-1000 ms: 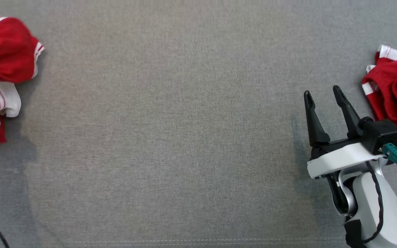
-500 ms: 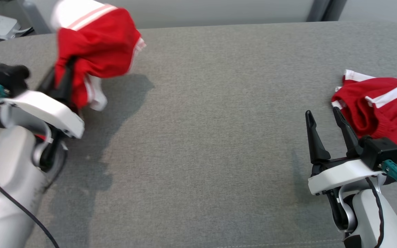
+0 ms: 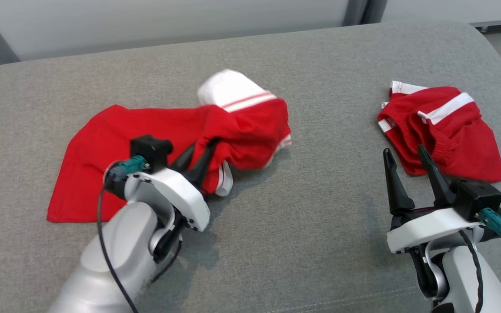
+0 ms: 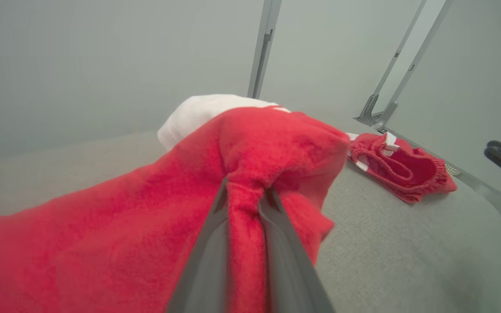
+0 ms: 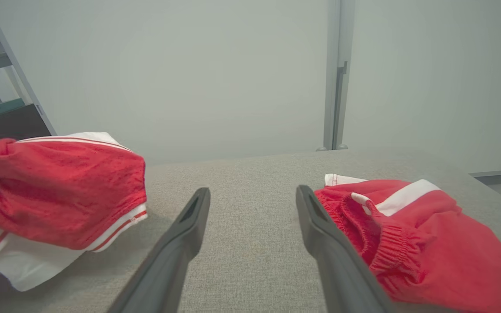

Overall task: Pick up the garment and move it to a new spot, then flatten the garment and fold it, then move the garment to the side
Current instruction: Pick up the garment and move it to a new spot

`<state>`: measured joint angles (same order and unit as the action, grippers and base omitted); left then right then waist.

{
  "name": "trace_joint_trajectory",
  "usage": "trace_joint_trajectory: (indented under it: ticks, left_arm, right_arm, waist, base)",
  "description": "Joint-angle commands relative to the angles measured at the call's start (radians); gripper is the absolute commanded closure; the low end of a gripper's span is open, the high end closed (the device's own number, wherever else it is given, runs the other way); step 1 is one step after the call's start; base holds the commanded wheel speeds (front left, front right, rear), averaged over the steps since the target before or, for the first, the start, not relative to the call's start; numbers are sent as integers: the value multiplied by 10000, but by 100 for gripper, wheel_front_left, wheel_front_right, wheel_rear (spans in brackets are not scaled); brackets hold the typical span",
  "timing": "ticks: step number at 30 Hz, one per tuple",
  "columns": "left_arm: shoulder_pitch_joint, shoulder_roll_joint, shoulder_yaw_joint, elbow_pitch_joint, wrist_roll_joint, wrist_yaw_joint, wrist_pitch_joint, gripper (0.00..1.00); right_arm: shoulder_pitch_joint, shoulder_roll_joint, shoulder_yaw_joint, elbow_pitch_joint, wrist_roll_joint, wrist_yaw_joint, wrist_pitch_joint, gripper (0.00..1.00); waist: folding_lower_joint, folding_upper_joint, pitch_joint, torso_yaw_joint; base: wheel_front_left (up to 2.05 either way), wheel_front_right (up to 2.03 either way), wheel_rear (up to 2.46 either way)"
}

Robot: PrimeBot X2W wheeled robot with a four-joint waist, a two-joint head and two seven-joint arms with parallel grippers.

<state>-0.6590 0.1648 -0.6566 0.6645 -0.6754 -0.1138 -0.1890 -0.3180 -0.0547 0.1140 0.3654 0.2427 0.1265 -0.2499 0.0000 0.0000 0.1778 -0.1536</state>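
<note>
Red shirt point(image 3: 102, 165) with white sleeve and striped trim, left of centre on grey bench point(image 3: 298, 217). Near-left part spread flat; middle bunched and lifted off the cloth surface, white sleeve topmost toward the far edge. Left jaws pinching a gathered fold of the shirt point(image 4: 102, 226), red fabric squeezed between both dark fingers in the left wrist view. Shadow under the raised bundle. Right jaws spread wide, gripping nothing, well above bare bench at the near right, tips pointing away. Red shorts point(image 3: 442, 130) with white stripes and elastic waistband crumpled on the bench just beyond and right of those tips, well apart from the shirt. Pale wall point(image 3: 146, 21) behind.
</note>
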Motion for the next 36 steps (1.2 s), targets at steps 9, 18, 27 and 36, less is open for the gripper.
trace_joint_trajectory:
  ticks: [9,18,27,36]
  left_arm:
    - [-53,-471,-482,1262,172,-147,-559,0]
    - [570,-147,672,541,986,275,-723,0]
    - [2710,221,2785,-1539,2541,875,-726,0]
    - [4790,-377,4871,-2877,3470,801,-727,0]
  right_arm:
    - [-301,44,520,-143,178,42,-118,0]
    - [-326,45,895,94,187,42,-118,0]
    - [-176,45,1956,531,318,42,-118,0]
    - [-33,-70,4100,1759,715,42,-105,0]
  waist:
    - [0,0,119,-171]
    - [0,0,-230,575]
    - [0,0,-847,1415]
    - [0,0,-1183,2129]
  base:
    - [0,0,0]
    - [0,0,0]
    - [0,0,0]
    - [0,0,0]
